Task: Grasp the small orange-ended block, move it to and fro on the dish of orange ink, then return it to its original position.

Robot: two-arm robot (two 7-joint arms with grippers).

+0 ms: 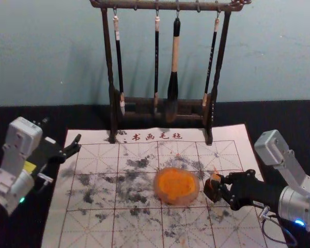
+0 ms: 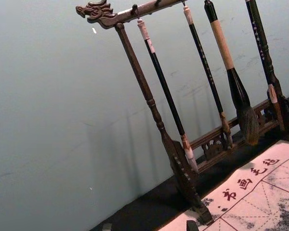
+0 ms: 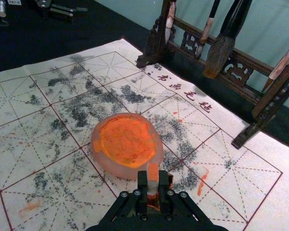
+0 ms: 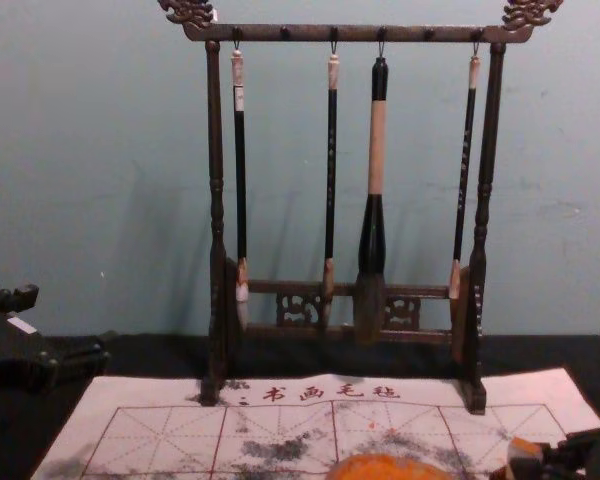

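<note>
Head view: black table [image 1: 287, 118], wall [image 1: 46, 62]; left hand [image 1: 65, 158], right hand [image 1: 220, 187] at stained mat [image 1: 98, 232].

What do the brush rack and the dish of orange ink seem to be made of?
The brush rack looks like dark stained wood, judging by its brown turned posts and carved ends. The dish seems frosted glass or translucent plastic: its rim looks smooth and milky, but I cannot tell which.

Mat [image 1: 57, 227] white, red grid, black smudges. Ink [image 1: 175, 183] bright orange. Stand [image 4: 216, 150] dark brown.
</note>
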